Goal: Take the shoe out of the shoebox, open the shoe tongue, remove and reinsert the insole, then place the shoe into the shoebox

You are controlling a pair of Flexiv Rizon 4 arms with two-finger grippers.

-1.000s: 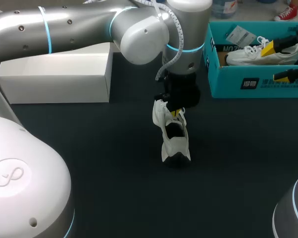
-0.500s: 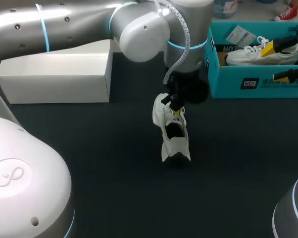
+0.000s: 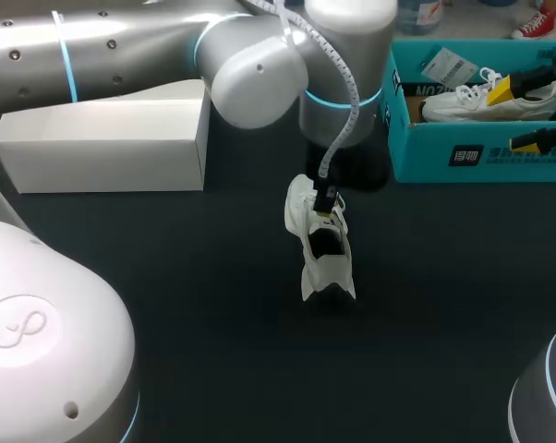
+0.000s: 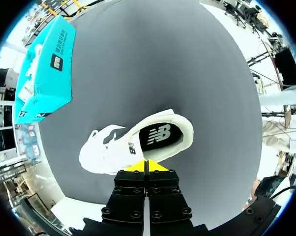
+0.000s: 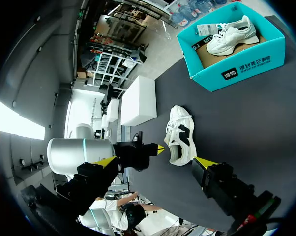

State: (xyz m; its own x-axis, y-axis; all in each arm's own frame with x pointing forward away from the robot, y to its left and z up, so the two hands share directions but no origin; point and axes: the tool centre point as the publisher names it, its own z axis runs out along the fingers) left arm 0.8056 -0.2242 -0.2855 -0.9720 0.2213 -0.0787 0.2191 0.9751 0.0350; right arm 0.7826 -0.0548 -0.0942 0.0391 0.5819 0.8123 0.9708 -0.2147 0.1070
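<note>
The white shoe (image 3: 320,254) is sitting out on the dark counter (image 3: 213,351), near its middle and well apart from the teal shoebox (image 3: 444,157). Its opening is facing up, with the dark insole (image 4: 160,136) lying inside. The left hand (image 4: 145,165) is hanging right over the shoe's collar, coming down from the arm that is crossing in from the left. Its two yellow tips are pressing together with no gap showing. Whether they are pinching any part of the shoe I cannot tell.

A second white shoe (image 3: 486,100) is lying in the shoebox beside a paper tag. A plain white box (image 3: 102,148) is standing at the counter's far left, apart from everything else.

The right hand (image 5: 155,161) is hovering well away from the shoe, with its fingers spread wide and gripping nothing. In the head view its yellow tips are showing in front of the shoebox.
</note>
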